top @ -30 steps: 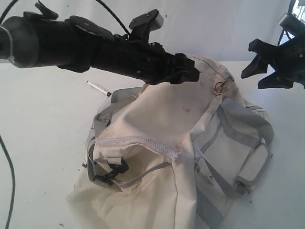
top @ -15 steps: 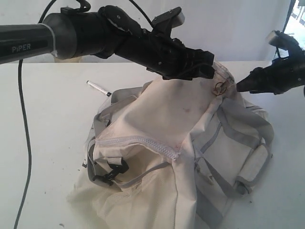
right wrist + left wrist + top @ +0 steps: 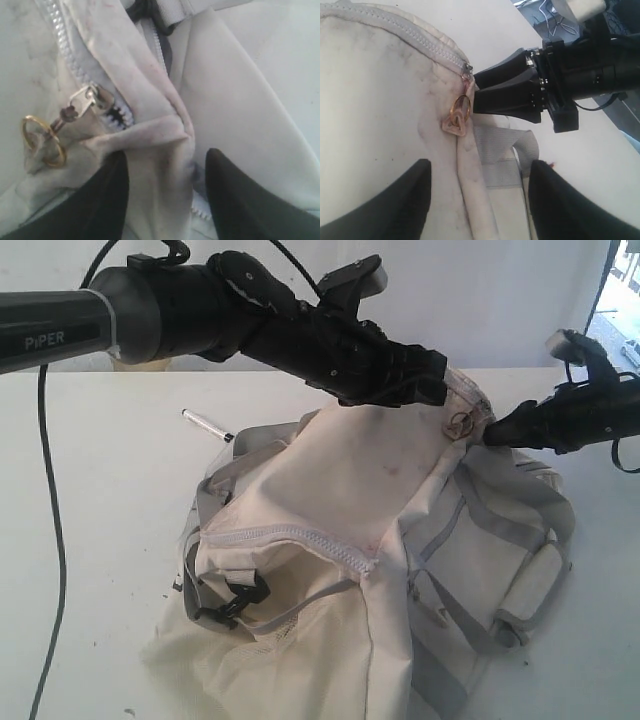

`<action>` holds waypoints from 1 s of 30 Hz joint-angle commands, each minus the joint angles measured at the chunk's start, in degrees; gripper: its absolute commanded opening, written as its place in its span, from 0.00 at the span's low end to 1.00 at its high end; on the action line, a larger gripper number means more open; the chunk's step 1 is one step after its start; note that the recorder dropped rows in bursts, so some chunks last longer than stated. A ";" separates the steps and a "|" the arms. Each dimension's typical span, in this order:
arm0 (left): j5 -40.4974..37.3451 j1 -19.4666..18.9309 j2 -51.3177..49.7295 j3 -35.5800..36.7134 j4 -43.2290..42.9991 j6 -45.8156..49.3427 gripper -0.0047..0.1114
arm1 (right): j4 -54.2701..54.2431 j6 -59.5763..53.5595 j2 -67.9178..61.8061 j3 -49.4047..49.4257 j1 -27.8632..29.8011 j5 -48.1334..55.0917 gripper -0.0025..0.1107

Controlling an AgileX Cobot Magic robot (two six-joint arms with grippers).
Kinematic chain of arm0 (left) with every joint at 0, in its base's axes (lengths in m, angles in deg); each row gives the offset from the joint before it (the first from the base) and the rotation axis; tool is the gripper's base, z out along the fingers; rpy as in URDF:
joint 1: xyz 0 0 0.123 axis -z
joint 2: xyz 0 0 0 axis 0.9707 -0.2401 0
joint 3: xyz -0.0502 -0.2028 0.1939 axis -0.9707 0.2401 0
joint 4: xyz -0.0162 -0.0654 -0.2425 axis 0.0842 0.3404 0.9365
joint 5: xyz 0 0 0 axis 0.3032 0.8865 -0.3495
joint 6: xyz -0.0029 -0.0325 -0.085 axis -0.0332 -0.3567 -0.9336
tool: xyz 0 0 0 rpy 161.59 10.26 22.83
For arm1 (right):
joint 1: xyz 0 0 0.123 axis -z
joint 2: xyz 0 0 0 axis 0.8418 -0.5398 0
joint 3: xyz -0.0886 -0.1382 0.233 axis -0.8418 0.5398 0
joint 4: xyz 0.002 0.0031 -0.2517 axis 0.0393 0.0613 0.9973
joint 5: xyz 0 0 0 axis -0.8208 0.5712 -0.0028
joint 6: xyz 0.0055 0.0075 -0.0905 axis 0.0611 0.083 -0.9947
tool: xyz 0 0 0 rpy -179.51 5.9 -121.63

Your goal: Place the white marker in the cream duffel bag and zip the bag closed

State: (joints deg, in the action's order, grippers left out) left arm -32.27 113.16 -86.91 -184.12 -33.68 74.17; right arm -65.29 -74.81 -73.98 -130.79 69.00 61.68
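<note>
Left gripper [image 3: 480, 165], jaws spread wide and holding nothing, hangs over the end of the cream duffel bag [image 3: 340, 470], its fingers straddling the end seam and a grey strap [image 3: 502, 155]. Right gripper [image 3: 166, 155] meets that same end from the opposite side, jaws apart astride a raised fabric fold without clamping it; the zipper slider [image 3: 85, 98] and brass ring [image 3: 42, 142] lie just beside one finger. The white marker [image 3: 207, 426] lies on the table [image 3: 100, 520] outside the bag, well apart from both grippers, under the left arm.
</note>
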 commanded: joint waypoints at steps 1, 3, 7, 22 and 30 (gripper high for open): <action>1.49 0.24 0.28 -0.35 -0.32 0.20 0.56 | -2.53 -0.86 -0.24 -0.14 0.35 2.24 0.27; 1.49 0.24 0.28 -0.35 -0.32 0.20 0.56 | -2.53 -0.86 -0.24 -0.14 0.35 5.12 0.13; 1.28 0.24 -0.47 -0.35 0.79 0.20 0.56 | -3.01 -0.71 0.29 -0.14 0.35 11.39 0.02; 7.93 2.44 -1.68 -0.35 2.91 21.85 0.56 | -3.15 1.96 2.82 -0.14 0.35 18.37 0.02; 12.00 3.63 -4.57 -0.35 3.22 28.80 0.56 | -3.25 1.96 2.82 -0.14 0.35 18.37 0.02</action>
State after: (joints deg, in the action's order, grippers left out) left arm -22.02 116.71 -90.37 -184.14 -31.26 101.90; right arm -67.55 -72.96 -71.80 -130.79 69.20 78.12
